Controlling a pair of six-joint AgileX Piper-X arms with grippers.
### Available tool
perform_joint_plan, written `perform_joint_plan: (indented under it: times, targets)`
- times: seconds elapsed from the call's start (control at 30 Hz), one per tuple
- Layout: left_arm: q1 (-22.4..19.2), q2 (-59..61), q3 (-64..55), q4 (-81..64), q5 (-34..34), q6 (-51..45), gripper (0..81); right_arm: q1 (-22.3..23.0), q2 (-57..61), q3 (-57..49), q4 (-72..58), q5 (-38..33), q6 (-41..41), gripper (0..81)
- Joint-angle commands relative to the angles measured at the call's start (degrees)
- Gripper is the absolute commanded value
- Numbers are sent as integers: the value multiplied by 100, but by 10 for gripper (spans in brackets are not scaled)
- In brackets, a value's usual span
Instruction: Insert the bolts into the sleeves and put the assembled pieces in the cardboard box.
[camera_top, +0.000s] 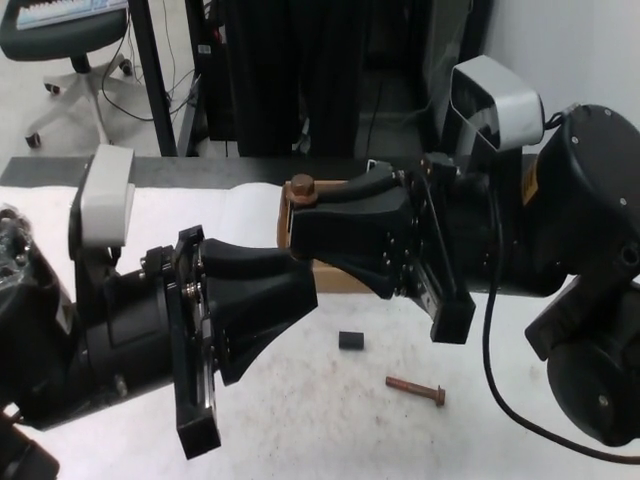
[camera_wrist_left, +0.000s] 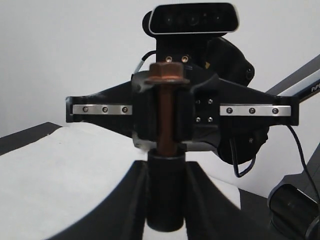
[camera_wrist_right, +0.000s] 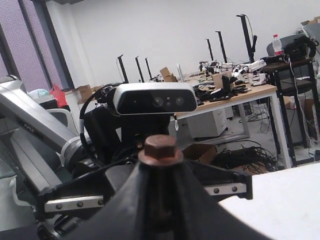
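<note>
Right claw (camera_wrist_left: 165, 121) pinches a bolt (camera_wrist_left: 165, 97), its tip just entering the sleeve (camera_wrist_left: 165, 205) pinched by the left claw (camera_wrist_left: 165, 172). Another bolt (camera_top: 415, 390) and sleeve (camera_top: 350, 341) lie on the table (camera_top: 300, 430), likely not yet joined or boxed.

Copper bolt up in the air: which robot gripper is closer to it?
Right. The right gripper is shut on the bolt, gripping its shank. The left gripper sits just below the bolt's tip, holding the black sleeve.

I am viewing a copper-brown bolt (camera_wrist_left: 166, 115), a black sleeve (camera_wrist_left: 166, 195), a white worktop (camera_top: 300, 430), a loose bolt (camera_top: 415, 389) also copper-brown, a spare sleeve (camera_top: 350, 341) also black, and a tan cardboard box (camera_top: 340, 280).
</note>
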Motion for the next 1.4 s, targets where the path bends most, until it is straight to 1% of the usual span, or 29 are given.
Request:
perform_joint_plan:
  times: [0.0,0.03,0.1,0.17,0.2,0.6,0.7,0.8,0.93,1.07,1.37]
  targets:
    - [36,-36,-60,-74,-268,-6,2,95,-30,16,6,-357,155,66]
    - [36,-36,-60,-103,-232,-6,2,97,-30,16,5,-357,230,122]
    - [36,-36,-60,-135,-170,-6,2,97,-30,16,5,-357,407,271]
    - [36,-36,-90,-158,-130,-6,2,97,-30,16,34,-301,620,396]
    - [36,-36,-107,-159,-79,-6,2,97,-30,16,35,-271,711,431]
    - [36,-36,-156,-292,262,-6,2,70,-30,16,188,-267,608,419]
    - [36,-36,-156,-395,261,-6,2,70,-30,16,792,-267,281,420]
    - [36,-36,-156,-452,274,-131,2,70,-30,16,1036,-267,-36,420]
    - [36,-36,-156,-452,443,-130,2,70,-30,16,572,-138,0,420]
    - [36,-36,-156,-452,515,-170,2,8,-30,-6,-106,-140,528,420]
    - [36,-36,-156,-145,640,-212,2,-48,-93,-6,-319,-65,643,420]
